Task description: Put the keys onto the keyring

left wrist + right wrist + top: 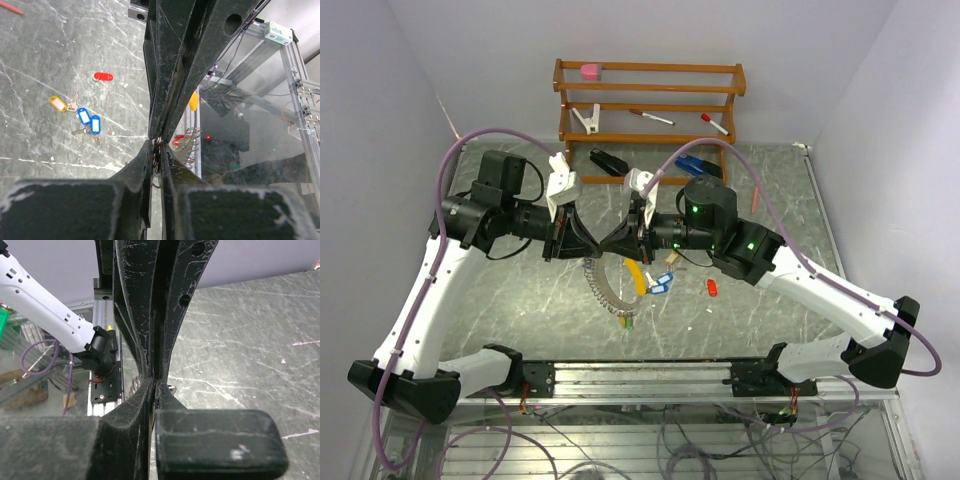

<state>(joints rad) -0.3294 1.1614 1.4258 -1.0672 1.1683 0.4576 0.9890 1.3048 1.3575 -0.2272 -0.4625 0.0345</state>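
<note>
White arm links (415, 310), black joints (705, 205) with green lights, scuffed black fingers (170, 75), lilac cables (500, 130).

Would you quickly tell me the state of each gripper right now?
Left gripper: closed on the keyring.
Right gripper: closed; whether it pinches anything cannot be told.

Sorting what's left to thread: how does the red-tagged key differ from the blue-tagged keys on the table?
The red-tagged key lies alone; the blue-tagged keys are a pair, side by side. Its tag looks plain red; theirs show white label windows. Both lie loose on the table.
</note>
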